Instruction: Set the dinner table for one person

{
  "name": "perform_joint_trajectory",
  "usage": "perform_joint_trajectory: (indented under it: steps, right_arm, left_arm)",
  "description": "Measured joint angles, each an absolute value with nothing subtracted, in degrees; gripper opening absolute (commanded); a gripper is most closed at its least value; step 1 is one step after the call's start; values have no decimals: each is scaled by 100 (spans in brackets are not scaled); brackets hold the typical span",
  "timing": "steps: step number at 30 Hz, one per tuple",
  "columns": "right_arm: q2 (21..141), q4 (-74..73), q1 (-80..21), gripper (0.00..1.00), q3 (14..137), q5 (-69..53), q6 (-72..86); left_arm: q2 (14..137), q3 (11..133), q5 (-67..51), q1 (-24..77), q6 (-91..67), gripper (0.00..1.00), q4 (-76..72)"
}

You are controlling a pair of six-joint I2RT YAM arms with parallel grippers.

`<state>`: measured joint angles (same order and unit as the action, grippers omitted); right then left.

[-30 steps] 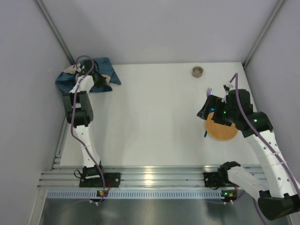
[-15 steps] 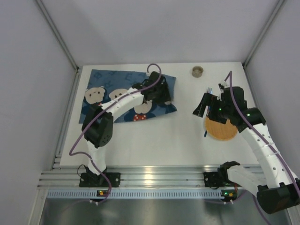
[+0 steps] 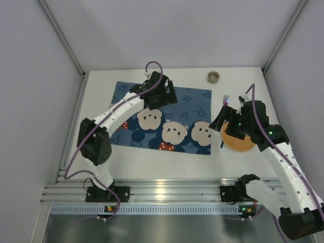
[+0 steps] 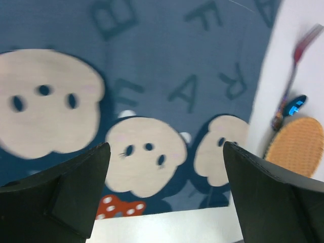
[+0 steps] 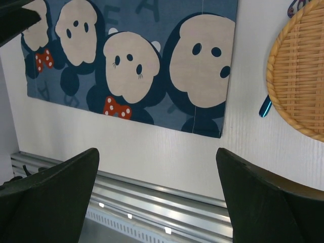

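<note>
Dinner table (image 3: 152, 164) — plain matte white; left fingers (image 4: 61, 197) and right fingers (image 5: 45, 197) spread wide

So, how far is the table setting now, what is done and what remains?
Done: the blue placemat is spread flat on the dinner table. In hand: nothing. The left gripper is open above the mat, and the right gripper is open too, near the woven plate. Left: the plate, the fork, a blue-handled utensil and the small cup all lie off the mat, to its right.
</note>
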<state>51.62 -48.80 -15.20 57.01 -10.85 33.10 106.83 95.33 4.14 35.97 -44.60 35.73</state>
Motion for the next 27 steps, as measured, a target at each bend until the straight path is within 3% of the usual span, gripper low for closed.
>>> perform_joint_trajectory:
  steps: [4, 8, 14, 27]
  right_arm:
    - [4969, -4906, -1520, 100, 5666, -1013, 3319]
    - [5127, -5063, -1520, 100, 5758, -784, 3297]
    - [6180, -5266, -1468, 100, 6563, -600, 3142]
    - [8549, -4821, -646, 100, 8650, -198, 2958]
  left_arm:
    - [9929, 8582, 899, 3118, -4265, 98, 3697]
    - [9933, 7778, 1081, 2801, -4119, 98, 3778]
    - [10250, 6563, 923, 2886, -4073, 98, 3693]
    - [9159, 5280, 703, 3232, -4130, 95, 3269]
